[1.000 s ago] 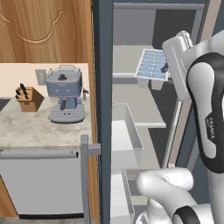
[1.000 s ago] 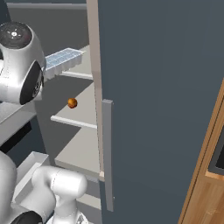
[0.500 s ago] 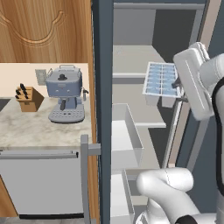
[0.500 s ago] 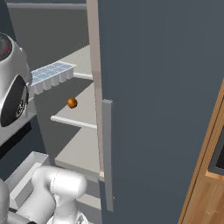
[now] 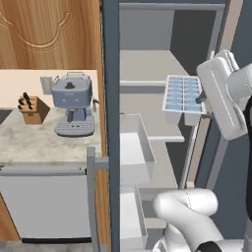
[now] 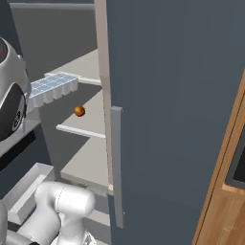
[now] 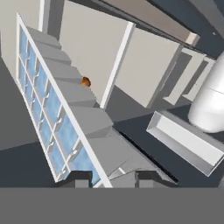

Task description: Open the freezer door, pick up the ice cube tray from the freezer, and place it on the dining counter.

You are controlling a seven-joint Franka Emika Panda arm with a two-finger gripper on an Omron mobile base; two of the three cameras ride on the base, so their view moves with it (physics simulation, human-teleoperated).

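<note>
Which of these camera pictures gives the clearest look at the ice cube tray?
The left base view: the ice cube tray shows its whole grid, unblocked. The hand view shows it close but slanted and cropped; the right base view shows it partly hidden behind the arm.

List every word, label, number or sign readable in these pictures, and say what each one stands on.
None can be read.
The ice cube tray held in the claw carries no lettering.
The espresso machine, the knife block and the freezer door show no legible marks either.
</note>
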